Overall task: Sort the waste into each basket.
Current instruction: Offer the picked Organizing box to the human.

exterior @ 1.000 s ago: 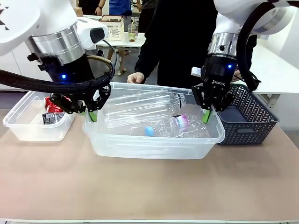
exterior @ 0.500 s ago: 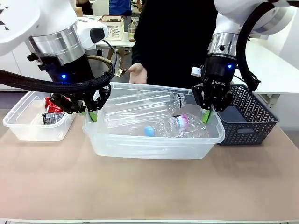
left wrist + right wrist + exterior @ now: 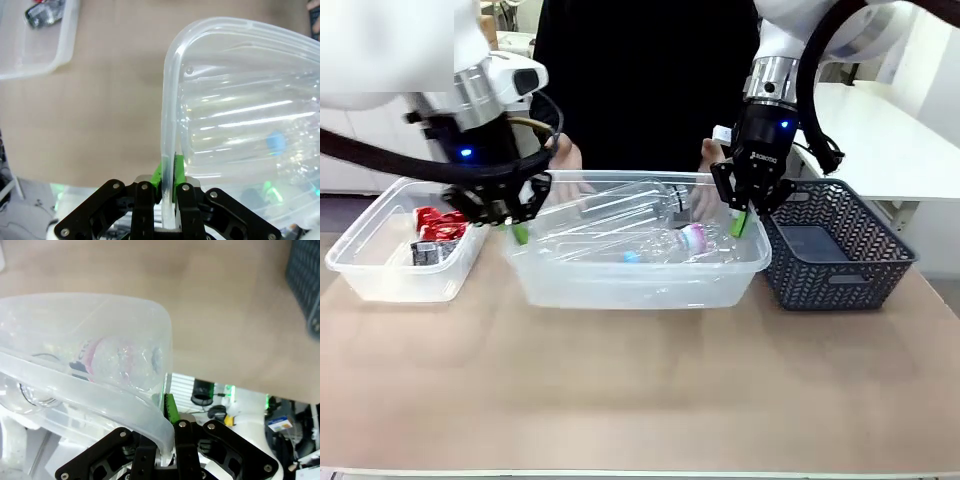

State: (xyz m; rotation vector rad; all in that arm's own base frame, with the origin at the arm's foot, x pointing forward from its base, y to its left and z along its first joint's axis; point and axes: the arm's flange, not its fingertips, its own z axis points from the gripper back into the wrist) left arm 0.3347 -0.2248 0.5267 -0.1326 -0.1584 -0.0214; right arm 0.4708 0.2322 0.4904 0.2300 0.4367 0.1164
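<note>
Your two arms had carried the bottle tub point(image 3: 638, 285) away from the near edge of the worktop point(image 3: 640, 390), toward the person's hands point(image 3: 563, 158) at the far edge.
Left fingers point(image 3: 520, 233) stayed clenched on its left rim, right fingers point(image 3: 737, 222) on its right rim; both wrist views showed the rim between the green pads. You should have kept both ends level so the clear bottles point(image 3: 640, 225) did not roll. The small tub point(image 3: 380, 275) of red packets point(image 3: 438, 226) sat toward the left edge, the grey basket point(image 3: 835, 250) toward the right.
</note>
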